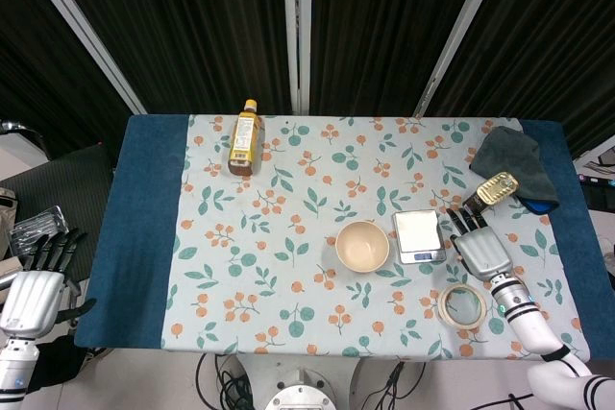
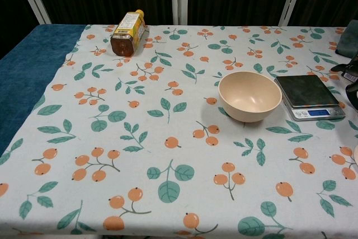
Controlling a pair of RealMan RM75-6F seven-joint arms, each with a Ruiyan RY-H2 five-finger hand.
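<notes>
The left hand [image 1: 36, 287] hangs off the desk's [image 1: 149, 237] left edge, right beside the blue cloth border, fingers straight and apart, holding nothing; a wide stretch of bare printed tablecloth [image 1: 269, 266], patterned with leaves and orange berries, lies between it and the bowl [image 1: 362, 246]. Far behind and left of the bowl, near the desk's back edge, a bottle [image 1: 245, 138] of amber liquid with a yellow cap lies on its side. The bowl itself is round, smooth and beige, standing upright; just right of it, with a narrow gap, sits a small flat scale [image 1: 418, 235] with a dark square platform and a blue lit display. Right of the scale the right hand [image 1: 483, 250] lies flat over the cloth, fingers extended and parted, gripping nothing, fingertips toward a gold tin can [image 1: 497, 187] lying on its side against a crumpled dark grey cloth [image 1: 514, 162] near the desk's right edge. A ring of pale tape [image 1: 462, 305] lies flat just in front of that hand, right of the bowl.
</notes>
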